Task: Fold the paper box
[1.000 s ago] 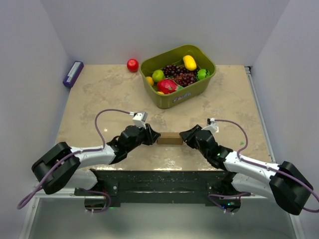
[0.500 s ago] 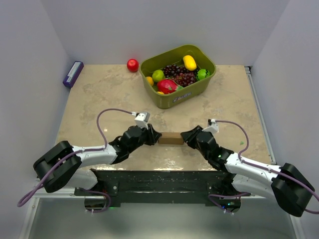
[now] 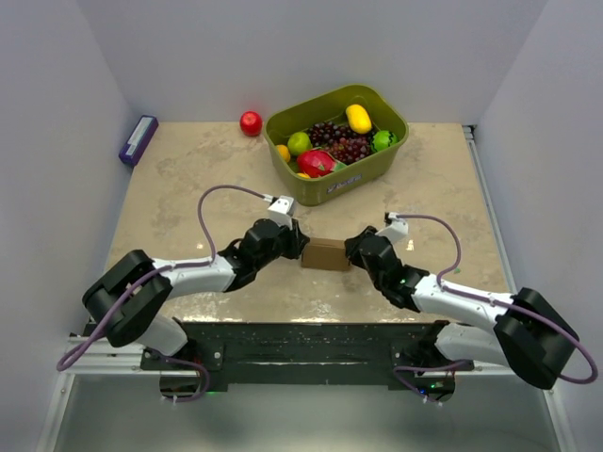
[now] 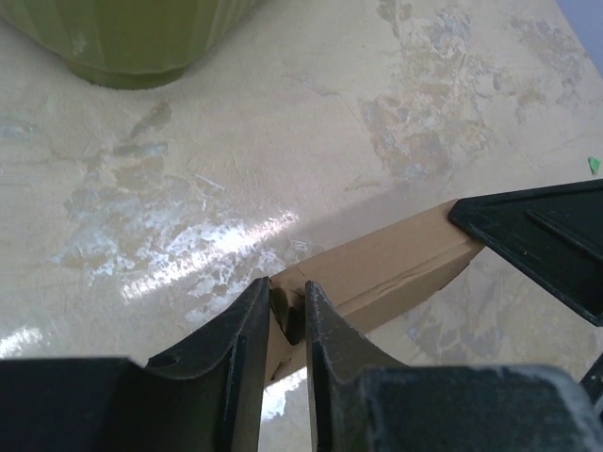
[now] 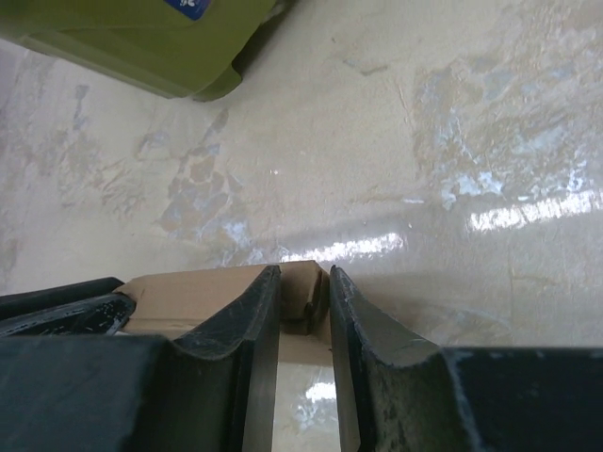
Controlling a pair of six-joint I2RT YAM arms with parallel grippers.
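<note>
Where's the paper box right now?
In the top view, the paper box sits mid-table between the left gripper and right gripper, in front of the green bin.

- paper box (image 3: 325, 254); plain brown thin cardboard; a small, long rectangular block, much of it closed up
- pose: lying lengthwise, left to right; a crease runs along its upper face
- place: near middle of the table (image 3: 188, 188)
- state: thin end edge pinched at each end, by my left gripper (image 4: 287, 306) and my right gripper (image 5: 303, 292)
</note>
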